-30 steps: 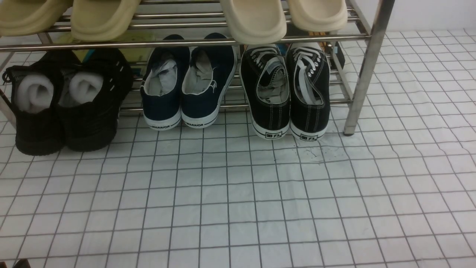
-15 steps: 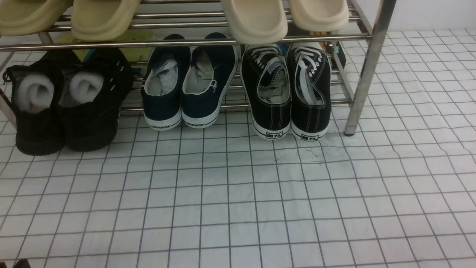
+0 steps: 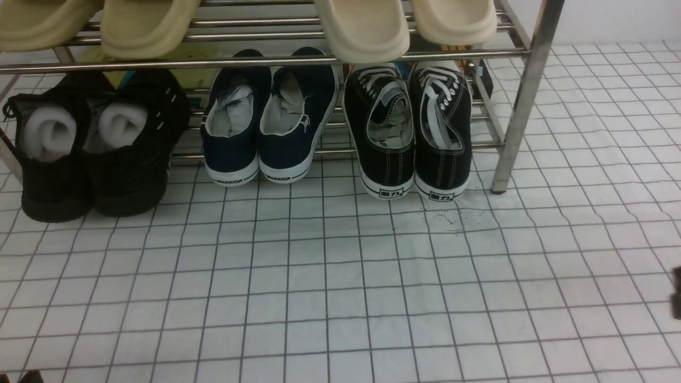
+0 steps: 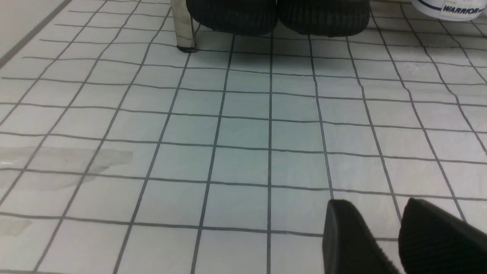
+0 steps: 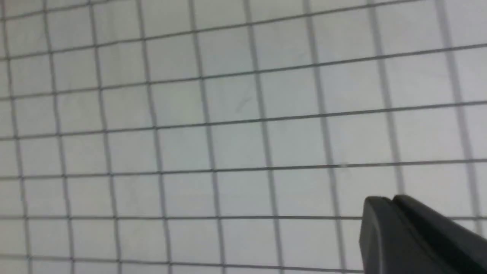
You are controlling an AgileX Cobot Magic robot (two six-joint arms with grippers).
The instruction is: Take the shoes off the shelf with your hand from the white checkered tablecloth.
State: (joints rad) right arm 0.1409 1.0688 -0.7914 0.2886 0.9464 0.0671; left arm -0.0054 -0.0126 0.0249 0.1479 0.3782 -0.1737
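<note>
Canvas, matte and black, is stretched over the low-top sneakers, which are trimmed with white stitching, flat white laces and smooth white rubber soles. The pair is stood side by side at the lowest tier of the shoe rack. The toes are tucked in over its thin, shiny round bars and the heels stick out above the white checkered tablecloth. At 3 o'clock of the sneakers a thicker upright leg of the rack is planted on the cloth. At 9 o'clock the navy laceless pair is placed, with WARRIOR printed on the heel band. Farther along at 9 o'clock the chunky all-black pair is stuffed with rolls of white foam. At 12 o'clock, rounded cream slides are laid on the upper bars. The cloth is slightly rippled, and its thin dark lines are bent by the wrinkles.

Only a dark sliver of the right gripper is caught at 4 o'clock, well apart from the sneakers. In its wrist view its smooth black fingers are pressed together over bare cloth. The left gripper is seen with ribbed black pads narrowly parted, nothing between them.
</note>
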